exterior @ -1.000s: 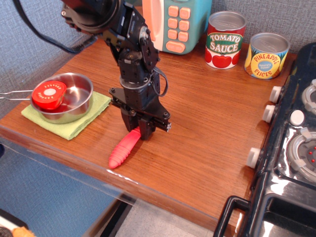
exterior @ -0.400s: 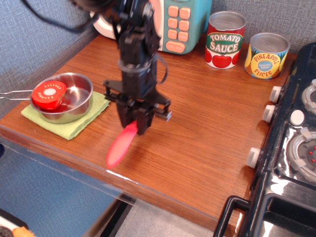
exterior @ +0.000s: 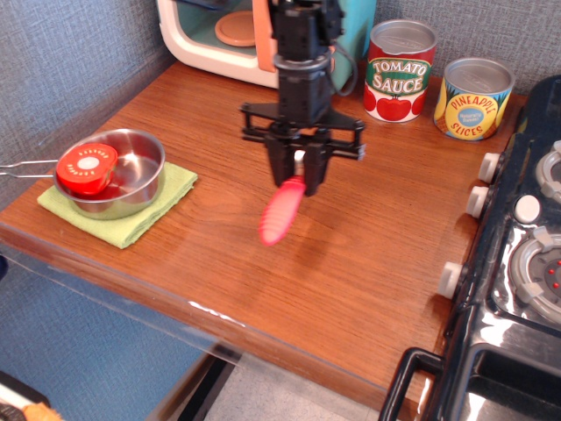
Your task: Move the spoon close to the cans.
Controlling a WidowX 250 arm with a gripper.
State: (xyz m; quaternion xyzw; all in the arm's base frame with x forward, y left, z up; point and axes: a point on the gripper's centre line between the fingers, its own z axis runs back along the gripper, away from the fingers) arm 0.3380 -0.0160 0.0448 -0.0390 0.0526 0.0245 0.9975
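The gripper hangs above the middle of the wooden table, its fingers clamped on the spoon, whose red handle slants down toward the near left, off the surface. The cans stand at the far right, well apart from the spoon.

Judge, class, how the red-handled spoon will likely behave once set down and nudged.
The spoon hangs straight from the gripper, so it is probably stiff. Its rounded ribbed handle might roll slightly, though the ribs should aid grip.
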